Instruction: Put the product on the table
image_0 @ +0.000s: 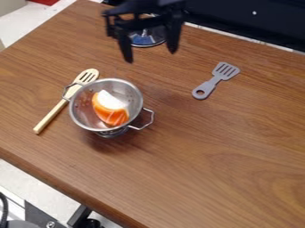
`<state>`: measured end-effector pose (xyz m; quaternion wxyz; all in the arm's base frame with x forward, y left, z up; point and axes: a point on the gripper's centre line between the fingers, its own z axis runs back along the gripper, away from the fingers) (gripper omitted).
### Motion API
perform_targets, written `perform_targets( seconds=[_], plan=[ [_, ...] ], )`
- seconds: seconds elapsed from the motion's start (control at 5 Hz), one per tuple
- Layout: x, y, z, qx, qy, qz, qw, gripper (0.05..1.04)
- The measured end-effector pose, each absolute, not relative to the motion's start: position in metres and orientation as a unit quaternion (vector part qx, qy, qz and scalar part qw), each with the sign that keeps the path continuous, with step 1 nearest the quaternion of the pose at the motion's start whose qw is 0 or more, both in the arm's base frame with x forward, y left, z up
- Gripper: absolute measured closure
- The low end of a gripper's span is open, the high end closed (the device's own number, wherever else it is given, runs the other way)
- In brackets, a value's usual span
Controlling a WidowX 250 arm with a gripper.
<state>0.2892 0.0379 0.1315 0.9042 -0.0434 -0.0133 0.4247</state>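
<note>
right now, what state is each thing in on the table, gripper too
Gripper: open, above the table
Orange-and-white piece: inside the metal pot
Metal pot: uncovered, holding the piece
Slotted wooden spoon: lying on the table, beside the pot
Grey spatula: lying on the table, slotted end away from the camera
Round silver object: partly hidden behind the gripper
</note>
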Motion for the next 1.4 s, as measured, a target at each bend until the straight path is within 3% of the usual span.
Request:
perform_targets(
  seconds=[0.6, 0.8, 1.4],
  plan=[
    [0.253, 0.070, 0.123, -0.042, 0.001, 0.518, 0.854, 0.083],
    [0.242, 0.068, 0.113, -0.056, -0.024, 0.543, 0.837, 0.083],
    [0.243, 0.065, 0.092, -0.044, -0.051, 0.579, 0.813, 0.083]
  ],
)
